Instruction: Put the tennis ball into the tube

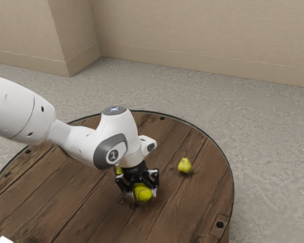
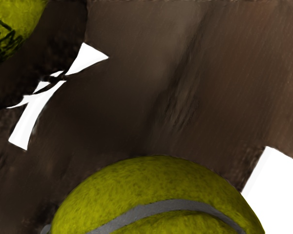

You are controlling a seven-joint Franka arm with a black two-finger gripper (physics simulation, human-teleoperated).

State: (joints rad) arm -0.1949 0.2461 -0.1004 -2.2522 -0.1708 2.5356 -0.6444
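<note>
Nearest, at the edge of the round brown plank table (image 1: 81, 202), a small white object (image 1: 4, 239) is seen. Farther in, the fuzzy yellow-green tennis ball (image 1: 143, 193) is set low at the black two-finger gripper (image 1: 141, 194); whether it is clamped or merely straddled cannot be told. The pick-up is judged to be in hand; next, a firm hold should be confirmed, then the ball lifted clear and lined up with the tube's mouth. Beyond, a yellow-green pear (image 1: 184, 165) is placed apart from the gripper by the exterior view. By the wrist view, a grey seam (image 2: 151, 208) is added on the ball, with a dark-marked yellow shape (image 2: 12, 24) and bright white pieces (image 2: 34, 117) near it, none surely identified.
</note>
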